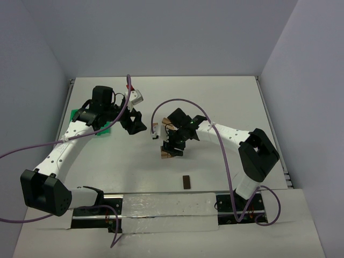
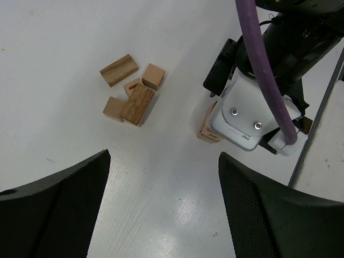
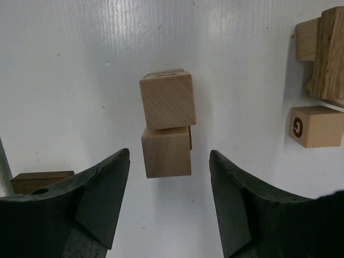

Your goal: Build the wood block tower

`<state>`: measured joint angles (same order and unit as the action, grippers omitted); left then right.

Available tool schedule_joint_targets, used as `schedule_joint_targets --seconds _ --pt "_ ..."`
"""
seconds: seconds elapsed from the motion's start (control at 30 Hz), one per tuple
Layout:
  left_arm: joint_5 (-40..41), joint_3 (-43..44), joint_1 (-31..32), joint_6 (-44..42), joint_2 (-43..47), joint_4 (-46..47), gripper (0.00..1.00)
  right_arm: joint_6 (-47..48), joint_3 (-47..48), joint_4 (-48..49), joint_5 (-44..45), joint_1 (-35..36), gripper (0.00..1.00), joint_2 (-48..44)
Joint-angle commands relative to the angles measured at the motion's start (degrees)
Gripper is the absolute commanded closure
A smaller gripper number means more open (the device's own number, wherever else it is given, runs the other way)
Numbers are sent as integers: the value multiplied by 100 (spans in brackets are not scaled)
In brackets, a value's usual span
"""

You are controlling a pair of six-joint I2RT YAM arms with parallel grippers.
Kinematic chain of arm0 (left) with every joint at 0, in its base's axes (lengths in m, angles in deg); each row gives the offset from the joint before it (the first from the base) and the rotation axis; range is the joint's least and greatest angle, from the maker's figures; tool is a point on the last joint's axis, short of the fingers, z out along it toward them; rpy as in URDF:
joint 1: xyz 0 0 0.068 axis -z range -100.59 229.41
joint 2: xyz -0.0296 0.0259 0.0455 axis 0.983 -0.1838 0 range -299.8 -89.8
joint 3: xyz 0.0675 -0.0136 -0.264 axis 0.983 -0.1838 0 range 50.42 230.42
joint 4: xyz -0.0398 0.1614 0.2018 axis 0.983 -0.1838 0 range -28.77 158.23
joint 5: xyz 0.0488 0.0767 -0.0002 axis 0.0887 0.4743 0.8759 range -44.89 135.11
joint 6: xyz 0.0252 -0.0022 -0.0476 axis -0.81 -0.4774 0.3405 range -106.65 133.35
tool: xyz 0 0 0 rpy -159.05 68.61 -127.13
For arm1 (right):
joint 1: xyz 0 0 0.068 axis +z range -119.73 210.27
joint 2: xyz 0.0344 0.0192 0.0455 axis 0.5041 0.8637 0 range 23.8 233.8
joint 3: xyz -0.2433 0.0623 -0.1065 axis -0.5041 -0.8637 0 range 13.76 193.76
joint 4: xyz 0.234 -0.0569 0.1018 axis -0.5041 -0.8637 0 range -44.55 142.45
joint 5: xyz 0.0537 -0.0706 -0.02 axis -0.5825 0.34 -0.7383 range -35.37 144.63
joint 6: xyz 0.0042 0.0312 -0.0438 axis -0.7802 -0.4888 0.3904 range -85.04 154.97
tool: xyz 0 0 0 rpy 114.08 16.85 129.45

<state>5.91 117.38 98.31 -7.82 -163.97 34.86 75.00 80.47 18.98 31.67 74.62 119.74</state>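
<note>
Wooden tower (image 3: 165, 129) stands mid-worktop (image 1: 226, 102) between the parted jaws of the right gripper (image 3: 169, 161), so placing looks done; next, lift straight clear and fetch from the loose wood blocks (image 2: 131, 94) at its ten o'clock in the left wrist view, where the left gripper (image 2: 164, 156) hangs open, empty.

Pose: the left arm (image 1: 62, 150) runs forward along its own side, wrist turned inward; left pincer (image 2: 164, 161) tilted down, jaws wide apart. The right arm (image 1: 231, 133) folds toward centre; right pincer (image 3: 169, 161) points straight down, 2 fingers (image 3: 102, 193) spread.
</note>
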Motion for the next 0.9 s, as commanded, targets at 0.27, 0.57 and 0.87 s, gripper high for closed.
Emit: schedule_joint_targets --seconds 0.27,0.57,0.87 --pt "-96 54 -44 43 26 181 12 41 130 88 55 65 34 -216" --pt "-95 62 -44 33 8 182 12 111 159 103 18 65 46 -146" --pt "-97 42 -44 28 11 193 12 154 213 104 17 62 59 -155"
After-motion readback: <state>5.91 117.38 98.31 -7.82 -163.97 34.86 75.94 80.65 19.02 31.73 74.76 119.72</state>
